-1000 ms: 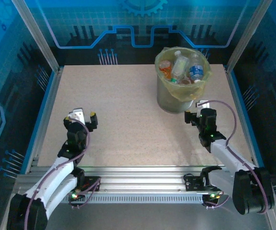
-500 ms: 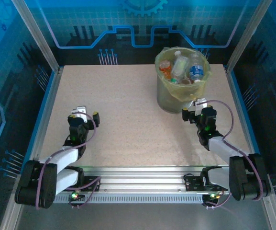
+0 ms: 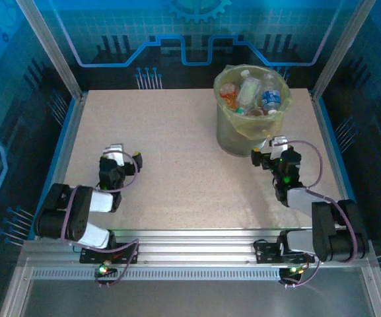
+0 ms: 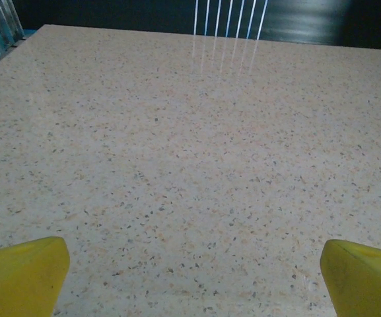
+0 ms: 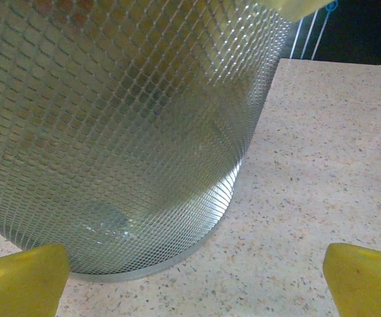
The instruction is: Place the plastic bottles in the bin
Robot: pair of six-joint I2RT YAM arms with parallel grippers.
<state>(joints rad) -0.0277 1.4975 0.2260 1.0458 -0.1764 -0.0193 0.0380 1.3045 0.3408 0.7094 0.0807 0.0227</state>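
Note:
The bin [image 3: 249, 129], a round mesh-walled bucket lined with a yellowish-green bag, stands at the back right of the table. Several plastic bottles [image 3: 251, 91] with orange and blue labels lie inside it. My right gripper [image 3: 268, 150] sits low just in front of the bin, open and empty. In the right wrist view the bin's wall [image 5: 124, 125] is close ahead of the right gripper [image 5: 193, 281], whose yellow fingertips [image 5: 22, 276] stand wide apart. My left gripper [image 3: 125, 155] hovers open over the middle of the table's left side. In the left wrist view the left gripper [image 4: 193, 277] has bare tabletop between its fingertips [image 4: 365, 277].
The speckled beige table [image 3: 177, 145] is bordered by blue rails and aluminium posts [image 3: 48, 46]. Both arms are folded low by the metal base rail [image 3: 190, 241] at the near edge.
The left gripper has come down closer to the table. The grippers stayed open and shifted only slightly farther from the near edge.

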